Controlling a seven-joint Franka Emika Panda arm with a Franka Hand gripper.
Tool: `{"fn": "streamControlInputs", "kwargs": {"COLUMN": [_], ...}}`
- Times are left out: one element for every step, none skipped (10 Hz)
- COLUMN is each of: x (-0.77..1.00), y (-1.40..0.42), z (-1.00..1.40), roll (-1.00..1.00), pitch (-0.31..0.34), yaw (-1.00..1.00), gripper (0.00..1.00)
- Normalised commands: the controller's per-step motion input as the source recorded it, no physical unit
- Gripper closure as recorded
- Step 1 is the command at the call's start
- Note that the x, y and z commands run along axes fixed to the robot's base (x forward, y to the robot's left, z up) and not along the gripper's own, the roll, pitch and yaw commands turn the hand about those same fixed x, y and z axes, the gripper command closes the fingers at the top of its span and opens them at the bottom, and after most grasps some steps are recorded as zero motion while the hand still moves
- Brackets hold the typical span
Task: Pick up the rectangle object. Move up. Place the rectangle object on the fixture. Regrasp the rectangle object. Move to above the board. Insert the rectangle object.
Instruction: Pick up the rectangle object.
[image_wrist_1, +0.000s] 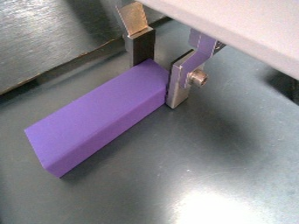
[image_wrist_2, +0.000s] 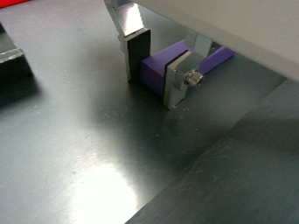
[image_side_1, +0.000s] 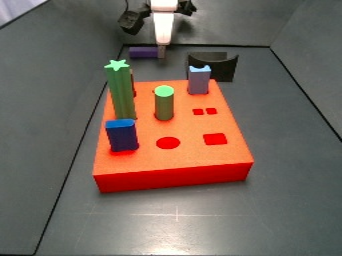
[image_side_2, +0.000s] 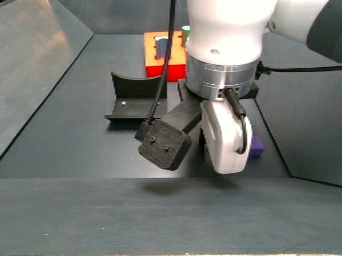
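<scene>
The gripper (image_wrist_1: 163, 74) sits low at the table (image_wrist_1: 222, 166), its silver fingers (image_wrist_1: 181, 80) straddling one end of the rectangle object (image_wrist_1: 100, 118). Open table surrounds the bar in both wrist views. In a side view, the fixture (image_side_1: 214, 66) stands near, with the board (image_side_1: 171, 140) beyond, carrying the tall green star post (image_side_1: 120, 90), a green cylinder (image_side_1: 163, 102), a lavender peg (image_side_1: 199, 78) and a blue block (image_side_1: 122, 134).
</scene>
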Motion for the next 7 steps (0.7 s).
{"fn": "streamControlInputs", "kwargs": {"x": [0.00, 0.00, 0.00, 0.00, 0.00, 0.00, 0.00], "y": [0.00, 0.00, 0.00, 0.00, 0.00, 0.00, 0.00], "z": [0.00, 0.00, 0.00, 0.00, 0.00, 0.00, 0.00], "roll": [0.00, 0.00, 0.00, 0.00, 0.00, 0.00, 0.00], "pitch": [0.000, 0.000, 0.000, 0.000, 0.000, 0.000, 0.000], "yaw": [0.00, 0.00, 0.00, 0.00, 0.00, 0.00, 0.00], "gripper": [1.00, 1.00, 1.00, 1.00, 1.00, 1.00, 1.00]}}
